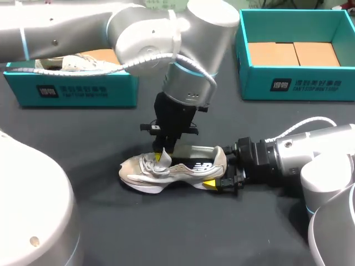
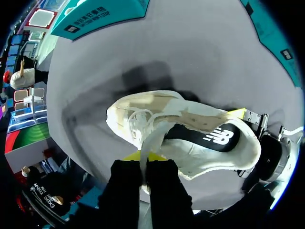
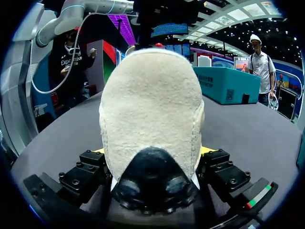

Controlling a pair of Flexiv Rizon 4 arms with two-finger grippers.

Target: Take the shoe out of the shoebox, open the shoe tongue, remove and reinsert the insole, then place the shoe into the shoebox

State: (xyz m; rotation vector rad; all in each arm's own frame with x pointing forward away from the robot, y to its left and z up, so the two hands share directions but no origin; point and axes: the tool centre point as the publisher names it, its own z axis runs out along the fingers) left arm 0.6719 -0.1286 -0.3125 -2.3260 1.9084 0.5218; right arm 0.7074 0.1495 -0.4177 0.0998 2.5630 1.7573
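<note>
While the right gripper is clamping the heel of the shoe from both sides, evidently to steady it on the table, the left gripper is pinching the tongue from above, apparently to open it.

Dark matte table, flat, evenly lit, faint shadows.

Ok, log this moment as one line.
stage: opening tongue | left claw: shut on tongue, above shoe | right claw: shut on shoe at heel | shoe: upright on table
</note>
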